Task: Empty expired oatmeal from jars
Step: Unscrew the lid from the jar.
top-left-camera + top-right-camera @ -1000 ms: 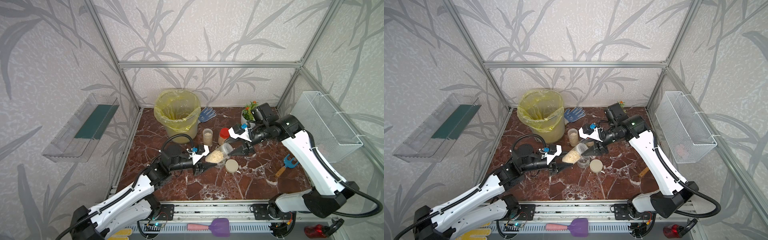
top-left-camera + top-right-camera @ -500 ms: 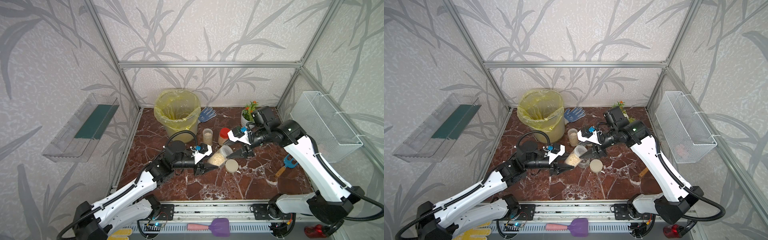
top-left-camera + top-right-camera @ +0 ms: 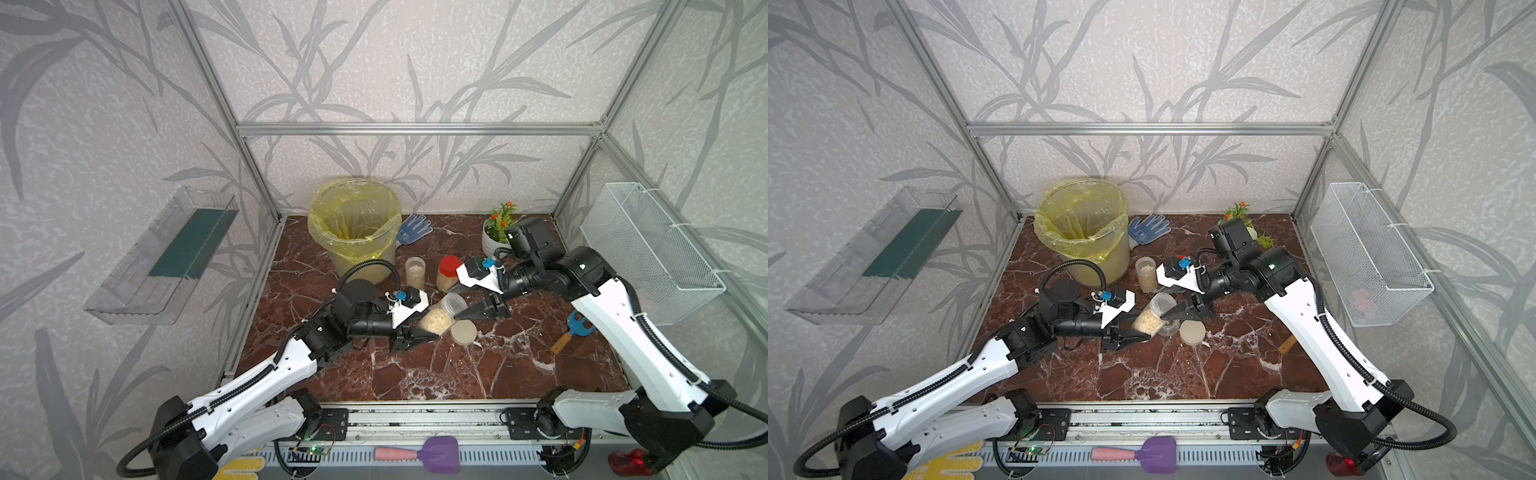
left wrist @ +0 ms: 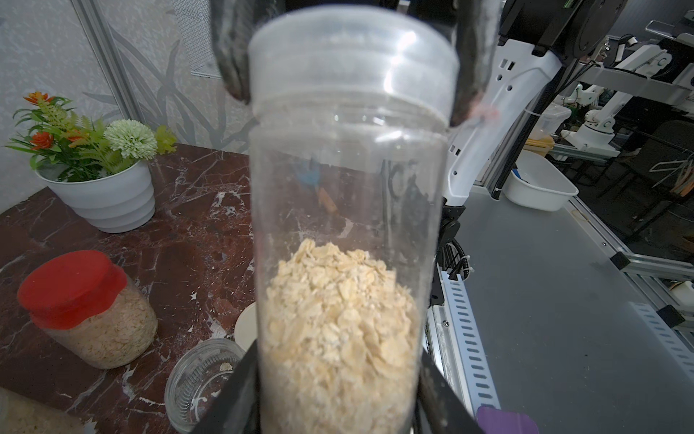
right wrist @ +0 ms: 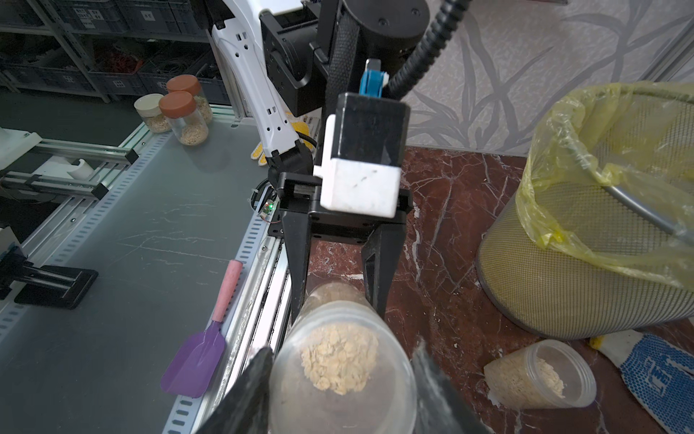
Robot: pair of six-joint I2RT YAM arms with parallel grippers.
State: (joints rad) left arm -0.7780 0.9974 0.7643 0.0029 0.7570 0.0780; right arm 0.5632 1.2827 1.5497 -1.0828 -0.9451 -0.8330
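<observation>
Slightly advanced, left gripper (image 3: 422, 332) jaws pinched the tilted slim jar (image 3: 436, 320) at its oatmeal (image 4: 338, 319) end; right gripper (image 3: 459, 307) jaws, slightly lowered, pinched its clear lid (image 4: 353, 56).

Left arm (image 3: 257, 374) extends forward and low, with the forearm nearly level and the wrist in line. Left gripper (image 3: 426, 328) points toward the right gripper (image 3: 459, 309). Its fingers (image 4: 240, 394) are clamped on the base end of a jar (image 3: 441, 315), one finger on each side. Right arm (image 3: 615, 328) reaches in from the opposite side, elbow raised and forearm sloping down to the wrist. Right fingers (image 4: 471, 67) press against both sides of the lid (image 4: 353, 56), gripping it. The two sets of fingertips face each other, near but apart. The tilted jar spans between them.
</observation>
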